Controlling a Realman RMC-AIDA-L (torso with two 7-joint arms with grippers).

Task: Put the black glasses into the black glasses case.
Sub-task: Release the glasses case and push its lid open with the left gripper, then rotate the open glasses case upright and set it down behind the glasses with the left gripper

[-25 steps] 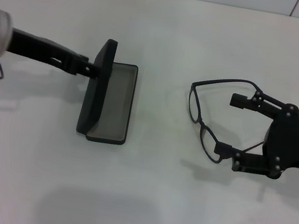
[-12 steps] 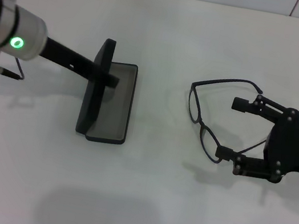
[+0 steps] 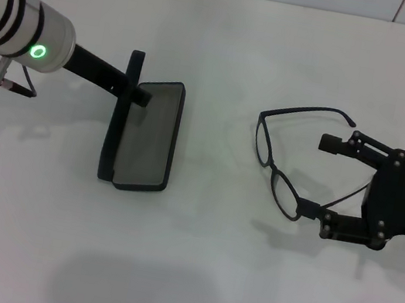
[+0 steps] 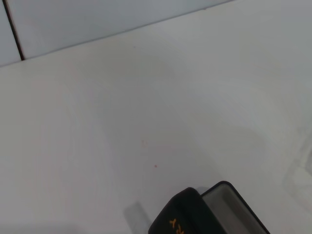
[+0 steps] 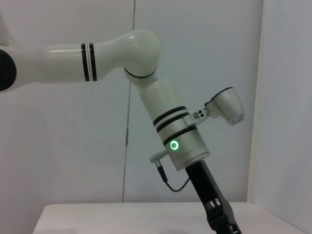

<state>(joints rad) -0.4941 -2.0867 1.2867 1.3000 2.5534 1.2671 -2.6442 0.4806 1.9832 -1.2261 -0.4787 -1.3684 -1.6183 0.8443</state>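
Lying open on the white table [image 3: 188, 275] is the black glasses case [image 3: 142, 135], a hard box with rounded corners and grey lining. Its lid stands up on the left side. The left gripper [image 3: 136, 93] is closing on the top end of that lid. Well apart to the right lie the black glasses [image 3: 283, 162], thin wire frames with two round clear lenses. The right gripper [image 3: 322, 178] has its fingers spread wide above the slim temple arms, near the lenses, not squeezing them.
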